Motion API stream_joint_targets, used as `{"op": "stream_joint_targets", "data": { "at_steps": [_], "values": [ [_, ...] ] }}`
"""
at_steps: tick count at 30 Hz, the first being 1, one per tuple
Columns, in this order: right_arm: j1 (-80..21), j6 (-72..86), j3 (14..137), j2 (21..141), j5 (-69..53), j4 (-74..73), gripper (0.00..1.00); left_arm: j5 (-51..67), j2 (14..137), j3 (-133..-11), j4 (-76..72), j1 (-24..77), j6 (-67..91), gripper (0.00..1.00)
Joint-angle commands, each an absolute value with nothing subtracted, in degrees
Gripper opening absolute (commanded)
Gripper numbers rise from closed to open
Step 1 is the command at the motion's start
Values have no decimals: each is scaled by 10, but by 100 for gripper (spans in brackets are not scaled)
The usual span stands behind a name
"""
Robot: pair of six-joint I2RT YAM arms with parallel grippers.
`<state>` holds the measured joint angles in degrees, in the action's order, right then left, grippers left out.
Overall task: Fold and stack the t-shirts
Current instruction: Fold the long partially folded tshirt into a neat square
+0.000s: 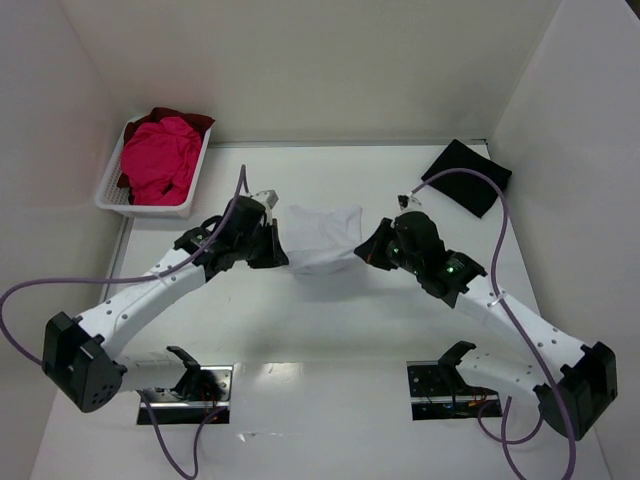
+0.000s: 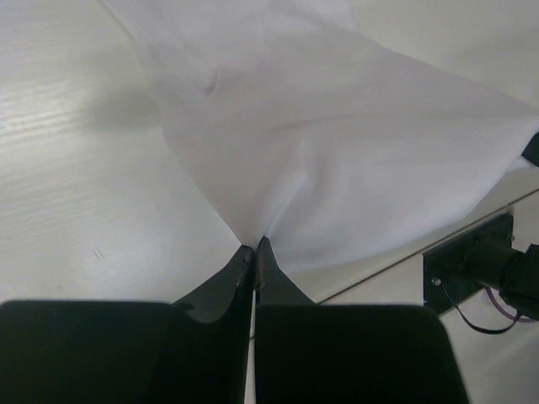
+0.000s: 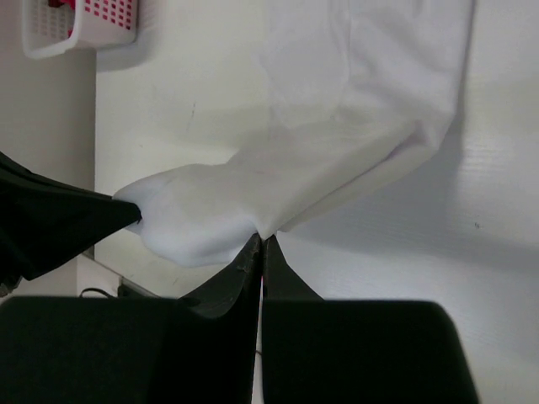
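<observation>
The white t-shirt (image 1: 322, 238) hangs stretched between both grippers above the table's middle. My left gripper (image 1: 280, 245) is shut on its left edge; in the left wrist view the cloth (image 2: 337, 143) fans out from the closed tips (image 2: 255, 244). My right gripper (image 1: 372, 246) is shut on its right edge, and the right wrist view shows the cloth (image 3: 337, 126) bunched at the tips (image 3: 262, 238). A folded black t-shirt (image 1: 465, 176) lies at the back right. The bright pink t-shirt (image 1: 160, 158) and a dark red one (image 1: 190, 118) lie in the basket.
The white slatted basket (image 1: 150, 205) stands at the back left by the wall; its corner shows in the right wrist view (image 3: 76, 38). White walls close in the table on three sides. Cables loop from both arms.
</observation>
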<state>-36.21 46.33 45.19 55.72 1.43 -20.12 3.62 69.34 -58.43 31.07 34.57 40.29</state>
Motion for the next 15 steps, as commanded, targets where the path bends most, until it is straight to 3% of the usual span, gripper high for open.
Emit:
{"op": "stream_joint_targets", "data": {
  "at_steps": [1,15],
  "values": [
    [-353,435,501,603,47,-179,0,20,731,-623,312,323,362,0],
    [-271,402,606,779,19,-95,0,95,952,-780,271,241,284,0]
  ]
}}
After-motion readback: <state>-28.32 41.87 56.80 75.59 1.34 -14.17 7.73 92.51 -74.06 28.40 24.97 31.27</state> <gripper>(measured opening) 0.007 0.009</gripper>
